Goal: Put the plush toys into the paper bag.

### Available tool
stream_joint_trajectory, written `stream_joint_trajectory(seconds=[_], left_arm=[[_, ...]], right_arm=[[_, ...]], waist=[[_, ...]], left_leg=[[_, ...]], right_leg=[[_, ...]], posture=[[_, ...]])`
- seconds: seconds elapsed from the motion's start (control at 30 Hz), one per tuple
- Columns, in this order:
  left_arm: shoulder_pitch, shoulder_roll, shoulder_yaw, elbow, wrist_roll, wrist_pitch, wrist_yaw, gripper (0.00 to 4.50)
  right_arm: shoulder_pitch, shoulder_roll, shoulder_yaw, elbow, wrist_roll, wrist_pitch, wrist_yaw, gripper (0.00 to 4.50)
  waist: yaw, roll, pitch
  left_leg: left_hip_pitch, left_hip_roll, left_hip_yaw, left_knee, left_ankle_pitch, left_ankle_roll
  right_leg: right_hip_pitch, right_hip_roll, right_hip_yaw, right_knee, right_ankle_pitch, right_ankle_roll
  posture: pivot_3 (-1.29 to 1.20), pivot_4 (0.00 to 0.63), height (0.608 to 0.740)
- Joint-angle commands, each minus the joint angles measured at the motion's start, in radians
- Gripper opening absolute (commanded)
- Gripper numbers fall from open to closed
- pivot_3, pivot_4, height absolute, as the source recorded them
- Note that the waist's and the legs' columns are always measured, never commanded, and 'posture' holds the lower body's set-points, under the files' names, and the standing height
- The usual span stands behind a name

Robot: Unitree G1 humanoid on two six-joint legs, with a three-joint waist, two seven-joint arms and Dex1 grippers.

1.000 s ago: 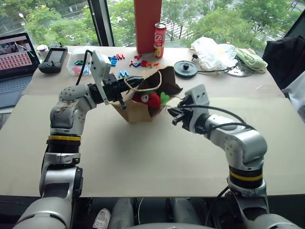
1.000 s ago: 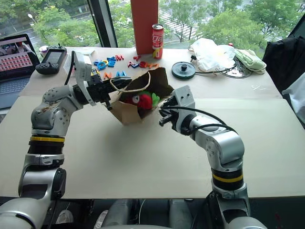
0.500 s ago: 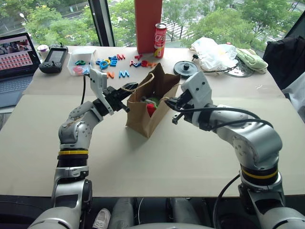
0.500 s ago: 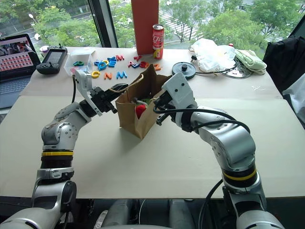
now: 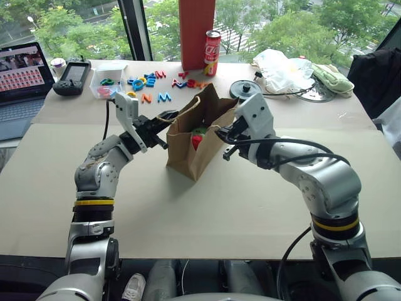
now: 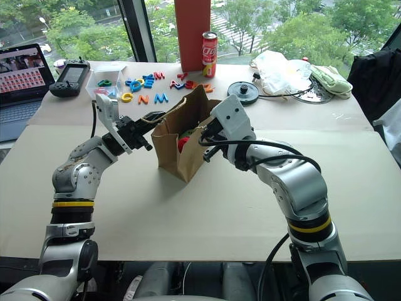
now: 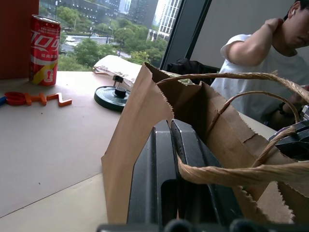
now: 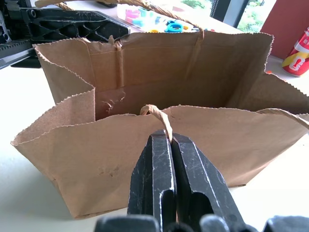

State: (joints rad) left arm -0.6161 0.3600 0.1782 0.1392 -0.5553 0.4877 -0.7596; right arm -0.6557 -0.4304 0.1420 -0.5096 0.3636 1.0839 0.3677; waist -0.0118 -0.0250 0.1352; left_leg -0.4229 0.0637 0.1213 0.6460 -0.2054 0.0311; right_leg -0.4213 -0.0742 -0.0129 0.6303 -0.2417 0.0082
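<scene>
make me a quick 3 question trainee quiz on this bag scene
1. True or false: the paper bag stands upright on the table.
2. What does each gripper pinch? A) a cord handle B) a toy C) nothing
3. Which toy colours show inside the bag?

Key
1. True.
2. A: the left gripper and the right gripper are each shut on a handle.
3. Red and green.
</scene>
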Motion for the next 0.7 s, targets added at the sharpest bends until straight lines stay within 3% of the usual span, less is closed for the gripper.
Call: stream_joint_trajectory(seconds=[0.03, 0.1, 0.17, 0.2, 0.23, 0.53, 0.57, 0.7], left_arm=[[-0.016, 0.005, 0.012, -0.05, -0.028, 0.01, 0.005, 0.0], [-0.013, 0.005, 0.014, -0.061, -0.037, 0.024, 0.003, 0.0], [-0.009, 0.008, 0.015, -0.07, -0.045, 0.037, 0.001, 0.0], [-0.008, 0.011, 0.015, -0.075, -0.051, 0.043, -0.001, 0.58], [-0.006, 0.013, 0.016, -0.08, -0.057, 0.049, -0.002, 0.78], [0.005, 0.075, 0.047, -0.132, -0.12, 0.123, -0.021, 4.11], [0.008, 0.086, 0.057, -0.142, -0.137, 0.141, -0.026, 4.38], [0.044, 0.131, 0.093, -0.182, -0.204, 0.208, -0.046, 4.45]], right_arm=[[-0.026, 0.0, -0.032, -0.02, -0.007, -0.029, -0.003, 0.19], [-0.026, 0.0, -0.034, -0.021, -0.005, -0.03, -0.003, 0.19], [-0.027, 0.003, -0.04, -0.022, -0.004, -0.031, -0.007, 0.69], [-0.027, 0.004, -0.043, -0.023, -0.002, -0.031, -0.007, 0.86], [-0.027, 0.004, -0.045, -0.025, 0.0, -0.031, -0.006, 1.2], [-0.06, -0.018, -0.127, -0.078, 0.068, -0.002, 0.039, 4.34], [-0.07, -0.025, -0.156, -0.086, 0.088, 0.006, 0.047, 4.5], [-0.088, -0.069, -0.277, -0.1, 0.181, 0.027, 0.096, 4.5]], waist=[[0.0, 0.0, 0.0], [0.0, 0.0, 0.0], [0.0, 0.0, 0.0], [0.0, 0.0, 0.0], [0.0, 0.0, 0.0], [-0.001, 0.0, 0.0], [-0.001, 0.0, 0.0], [-0.001, 0.0, 0.0]], left_leg=[[0.0, 0.0, 0.0, 0.0, 0.0, 0.0], [0.0, 0.0, 0.0, 0.0, 0.0, 0.0], [0.0, 0.0, 0.0, 0.0, 0.0, 0.0], [0.0, 0.0, 0.0, 0.0, 0.0, 0.0], [0.0, 0.0, 0.0, 0.0, 0.0, 0.0], [0.0, 0.0, 0.0, 0.0, 0.0, 0.0], [0.0, 0.0, 0.0, 0.0, 0.0, 0.0], [0.0, 0.0, 0.0, -0.001, 0.0, 0.0]], right_leg=[[0.0, 0.0, 0.0, 0.0, 0.0, 0.0], [0.0, 0.0, 0.0, 0.0, 0.0, 0.0], [0.0, 0.0, 0.0, 0.0, 0.0, 0.0], [0.0, 0.0, 0.0, 0.0, 0.0, 0.0], [0.0, 0.0, 0.0, 0.0, 0.0, 0.0], [0.0, 0.0, 0.0, 0.0, 0.0, 0.0], [0.0, 0.0, 0.0, 0.0, 0.0, 0.0], [0.0, 0.0, 0.0, 0.0, 0.0, 0.0]], posture=[[0.0, 0.15, 0.739], [0.0, 0.15, 0.739], [0.0, 0.15, 0.739], [0.0, 0.15, 0.739], [0.0, 0.15, 0.739], [0.0, 0.15, 0.739], [0.0, 0.15, 0.739], [0.0, 0.15, 0.739]])
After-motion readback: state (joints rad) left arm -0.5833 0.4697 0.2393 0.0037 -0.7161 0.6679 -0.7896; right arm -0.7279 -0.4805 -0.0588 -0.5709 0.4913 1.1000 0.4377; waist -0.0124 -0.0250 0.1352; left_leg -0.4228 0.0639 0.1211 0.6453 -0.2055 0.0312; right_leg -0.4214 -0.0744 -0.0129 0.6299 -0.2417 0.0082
